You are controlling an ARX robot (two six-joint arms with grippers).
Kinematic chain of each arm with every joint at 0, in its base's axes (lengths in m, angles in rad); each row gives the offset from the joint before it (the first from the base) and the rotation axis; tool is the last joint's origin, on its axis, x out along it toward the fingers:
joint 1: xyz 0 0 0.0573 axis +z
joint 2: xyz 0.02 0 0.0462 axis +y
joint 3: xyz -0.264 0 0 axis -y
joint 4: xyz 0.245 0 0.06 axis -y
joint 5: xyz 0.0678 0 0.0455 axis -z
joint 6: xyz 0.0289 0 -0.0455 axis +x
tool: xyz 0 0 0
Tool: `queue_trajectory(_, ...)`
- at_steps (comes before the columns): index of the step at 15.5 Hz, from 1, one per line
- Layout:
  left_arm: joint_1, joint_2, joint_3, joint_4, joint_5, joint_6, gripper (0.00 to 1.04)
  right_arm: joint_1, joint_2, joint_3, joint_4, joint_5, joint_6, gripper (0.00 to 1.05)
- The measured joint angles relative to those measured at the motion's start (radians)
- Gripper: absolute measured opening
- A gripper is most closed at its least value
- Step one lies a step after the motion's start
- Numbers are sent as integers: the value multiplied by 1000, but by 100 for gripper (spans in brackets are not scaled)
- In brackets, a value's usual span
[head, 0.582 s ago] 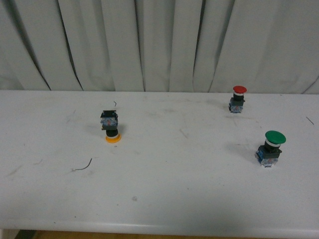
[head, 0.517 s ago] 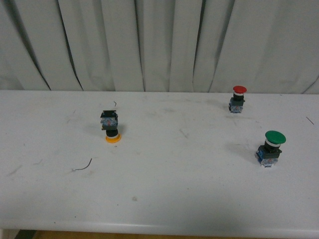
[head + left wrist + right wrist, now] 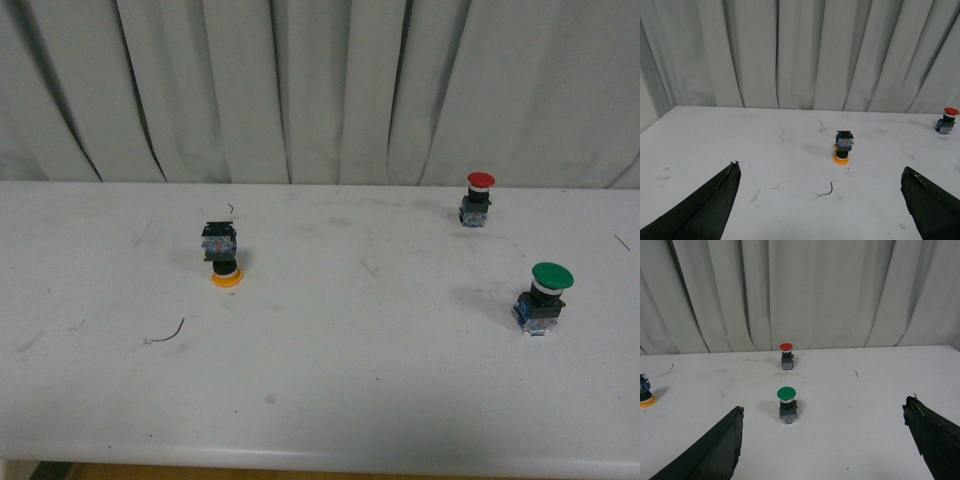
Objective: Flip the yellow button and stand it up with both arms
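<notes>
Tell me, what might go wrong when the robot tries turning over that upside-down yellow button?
1. The yellow button balances on its round cap, so a slightly off-centre touch could topple it or send it rolling across the table.
2. It is small, and the left gripper is open wide; a poor pinch might slip while flipping.
3. The right gripper faces the green button and could bump it when reaching across.

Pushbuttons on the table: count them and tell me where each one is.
3. The yellow button rests cap-down left of centre; the red button stands cap-up far right; the green button stands cap-up nearer, further right. None looks hidden.
</notes>
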Motion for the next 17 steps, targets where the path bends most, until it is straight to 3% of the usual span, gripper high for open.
queue_trajectory(12,0,0,0,0,0,0,98,0,0,0,0,0,0,98)
queue_trajectory(14,-106,117,84,-190,-205,-107,98,0,0,0,0,0,0,98)
queue_trajectory(15,-160,151,108,-164,-278,-145,98,0,0,0,0,0,0,98)
queue_trajectory(17,-189,289,161,20,-306,-166,98,0,0,0,0,0,0,98)
